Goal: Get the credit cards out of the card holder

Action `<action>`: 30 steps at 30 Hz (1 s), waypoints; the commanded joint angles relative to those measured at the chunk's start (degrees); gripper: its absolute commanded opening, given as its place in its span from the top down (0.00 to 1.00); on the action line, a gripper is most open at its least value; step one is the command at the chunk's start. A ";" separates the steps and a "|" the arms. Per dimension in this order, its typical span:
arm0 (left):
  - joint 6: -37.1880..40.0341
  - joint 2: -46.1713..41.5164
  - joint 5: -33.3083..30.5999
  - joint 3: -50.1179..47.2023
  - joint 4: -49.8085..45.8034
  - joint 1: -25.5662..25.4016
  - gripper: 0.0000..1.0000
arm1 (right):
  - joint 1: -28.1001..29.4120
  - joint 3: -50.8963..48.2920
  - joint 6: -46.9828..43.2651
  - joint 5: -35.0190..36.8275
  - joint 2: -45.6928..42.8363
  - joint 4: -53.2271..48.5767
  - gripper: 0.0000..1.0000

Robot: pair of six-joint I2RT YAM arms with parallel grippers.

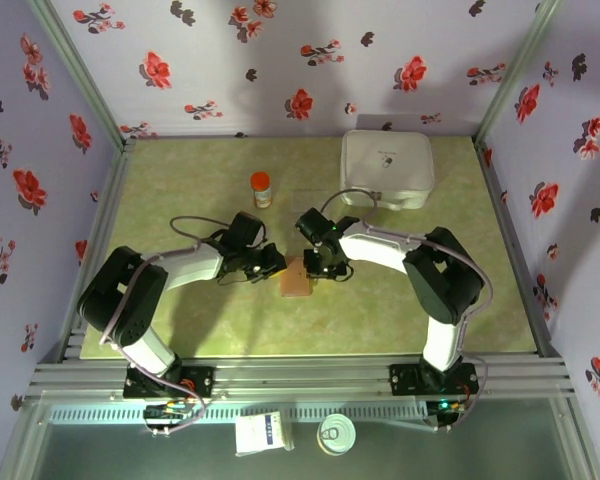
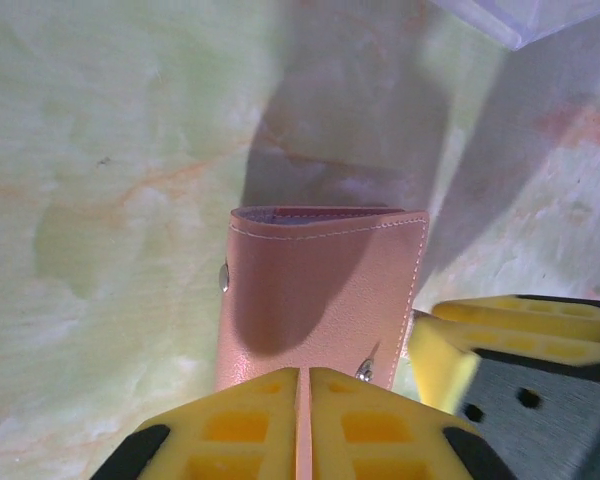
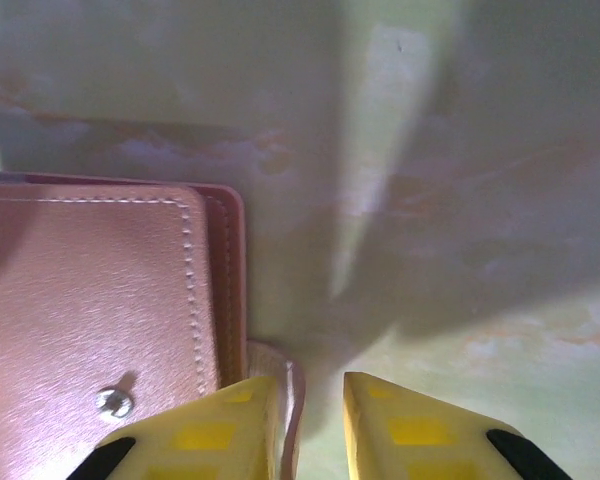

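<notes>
The card holder [image 1: 296,277] is a small pinkish-brown leather wallet lying folded shut on the green marbled table, between my two grippers. My left gripper [image 1: 270,262] is at its left side. In the left wrist view the yellow fingers [image 2: 250,410] of the left gripper [image 2: 304,372] are slightly apart above the face of the card holder [image 2: 320,290]. My right gripper [image 3: 310,385] stands open at the card holder's [image 3: 90,300] right edge, with the curved tab [image 3: 292,400] lying inside the gap against one finger. The credit cards are hidden.
A white rounded-square case [image 1: 385,170] stands at the back right. An orange-capped bottle [image 1: 262,189] stands behind the grippers. Floral walls enclose the table on three sides. A small white box [image 1: 260,432] and a round lid [image 1: 336,434] lie below the near rail.
</notes>
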 commanded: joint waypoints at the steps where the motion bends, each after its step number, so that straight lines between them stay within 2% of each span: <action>1: 1.56 -1.62 -1.05 1.50 -2.04 0.37 0.89 | -0.55 -1.74 1.58 -2.20 1.51 2.99 0.77; 6: 1.63 -2.52 -1.41 1.15 -1.85 0.50 0.89 | -0.81 -3.18 2.40 -3.97 1.82 5.71 0.83; 10: 1.76 -2.97 -1.40 1.13 -2.11 0.98 0.90 | -0.89 -3.11 2.36 -2.67 0.45 4.58 0.90; 19: 5.32 -5.40 -1.45 1.33 -5.43 4.53 0.88 | -2.00 1.49 -0.08 2.46 -3.73 -4.44 0.92; 30: 9.39 -10.35 -0.22 0.59 -8.30 9.32 0.86 | -1.60 7.71 -1.72 2.25 -7.08 -11.28 0.92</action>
